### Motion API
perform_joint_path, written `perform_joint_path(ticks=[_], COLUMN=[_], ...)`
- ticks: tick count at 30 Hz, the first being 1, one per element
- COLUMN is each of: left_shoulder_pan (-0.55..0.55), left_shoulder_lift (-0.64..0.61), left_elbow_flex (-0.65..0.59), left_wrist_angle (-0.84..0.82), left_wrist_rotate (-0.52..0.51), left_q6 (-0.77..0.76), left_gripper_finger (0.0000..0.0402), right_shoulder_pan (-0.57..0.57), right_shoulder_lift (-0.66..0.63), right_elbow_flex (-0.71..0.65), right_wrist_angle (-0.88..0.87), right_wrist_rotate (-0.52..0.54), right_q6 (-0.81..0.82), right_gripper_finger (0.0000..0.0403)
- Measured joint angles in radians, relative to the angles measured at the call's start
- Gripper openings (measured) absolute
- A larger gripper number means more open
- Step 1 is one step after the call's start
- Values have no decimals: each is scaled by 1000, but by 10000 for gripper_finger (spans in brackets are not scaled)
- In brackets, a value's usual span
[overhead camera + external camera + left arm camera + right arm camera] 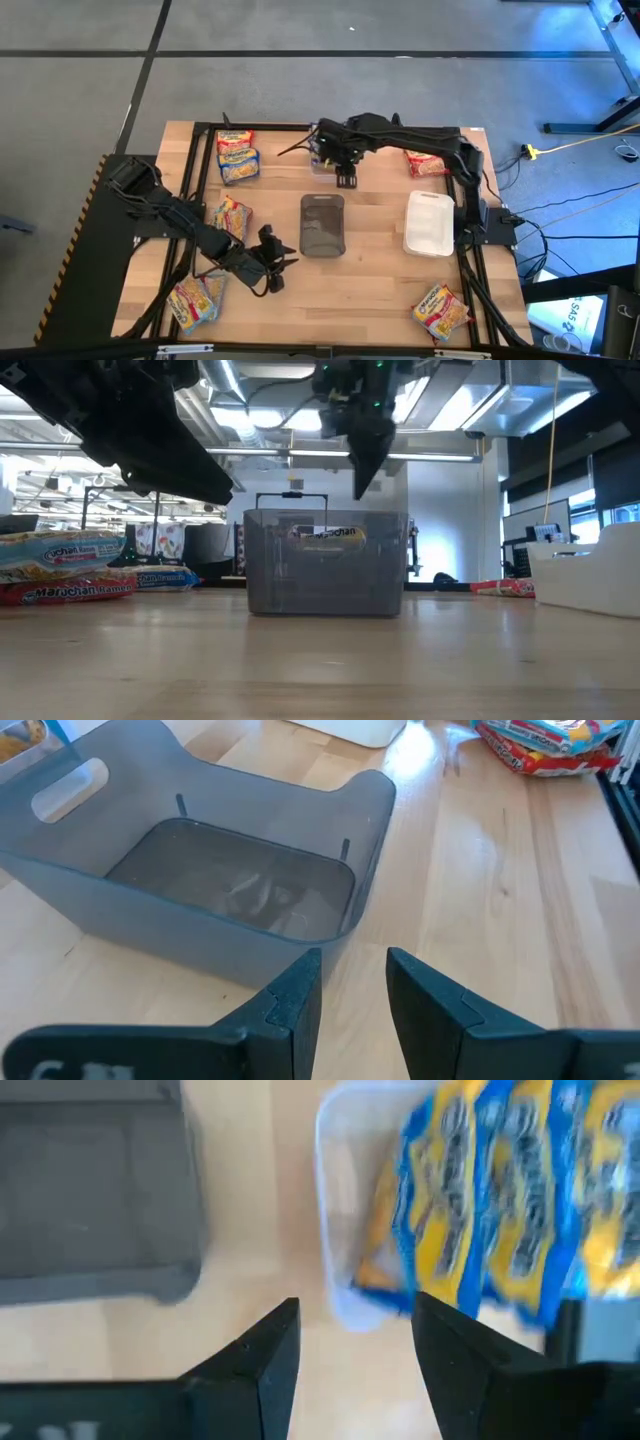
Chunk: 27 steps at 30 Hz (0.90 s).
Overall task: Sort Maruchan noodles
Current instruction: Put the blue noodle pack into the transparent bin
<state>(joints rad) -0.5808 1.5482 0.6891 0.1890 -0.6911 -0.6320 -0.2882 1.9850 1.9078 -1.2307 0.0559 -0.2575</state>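
Maruchan noodle packets lie flat on the table in several spots: two at the far left (237, 156), two stacked at mid left (230, 215), a pile at the near left corner (197, 300), two stacked at the near right (440, 310), and a red one at the far right (425, 160). Blue-and-yellow packets (500, 1200) sit in a clear tub (335, 1270). My right gripper (346, 180) (355, 1315) hangs open and empty above the table, between that tub and the grey bin (322, 224). My left gripper (280, 262) (353, 960) is open and empty, low by the bin's near left corner.
The grey bin (230, 880) stands mid-table with nothing in it. A white tub (430, 222) stands to its right. In the low view the right gripper (362, 480) hangs above the bin (325, 565). Bare wood lies between the bin and the near edge.
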Motion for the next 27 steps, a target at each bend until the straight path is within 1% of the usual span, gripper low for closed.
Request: perform_joint_path(ticks=[2, 4, 6, 8, 11, 13, 16, 18, 21, 25, 27], left_shoulder_pan=[12, 30, 51, 80, 135, 173, 239, 290, 380, 514, 599], left_shoulder_lift=[0, 0, 0, -5, -53, -101, -160, -197, -239, -270, -270], left_elbow_flex=[0, 0, 1, 18, 79, 126, 201, 242, 276, 281, 281], left_wrist_angle=[0, 0, -1, -38, -180, -345, -584, -743, -919, -1047, -1106], left_wrist_rotate=[-6, -6, 10, 42, 93, 121, 127, 128, 134, 138, 131], left_q6=[11, 13, 39, 80, 114, 112, 61, 9, -50, -64, -79], left_gripper_finger=[108, 108, 108, 108, 108, 108, 108, 108, 108, 108, 108], right_shoulder_pan=[15, 35, 63, 97, 152, 191, 250, 292, 346, 375, 376], right_shoulder_lift=[-58, -133, -220, -312, -454, -540, -641, -684, -700, -694, -692], right_elbow_flex=[-73, -174, -300, -440, -645, -780, -968, -1072, -1189, -1260, -1281], right_wrist_angle=[16, 48, 120, 225, 414, 565, 857, 1059, 1272, 1391, 1398], right_wrist_rotate=[9, 53, 82, 108, 139, 161, 167, 142, 132, 136, 135], right_q6=[44, 88, 131, 174, 227, 250, 306, 310, 271, 231, 230], right_gripper_finger=[166, 166, 166, 166, 166, 166, 166, 166, 166, 166, 166])
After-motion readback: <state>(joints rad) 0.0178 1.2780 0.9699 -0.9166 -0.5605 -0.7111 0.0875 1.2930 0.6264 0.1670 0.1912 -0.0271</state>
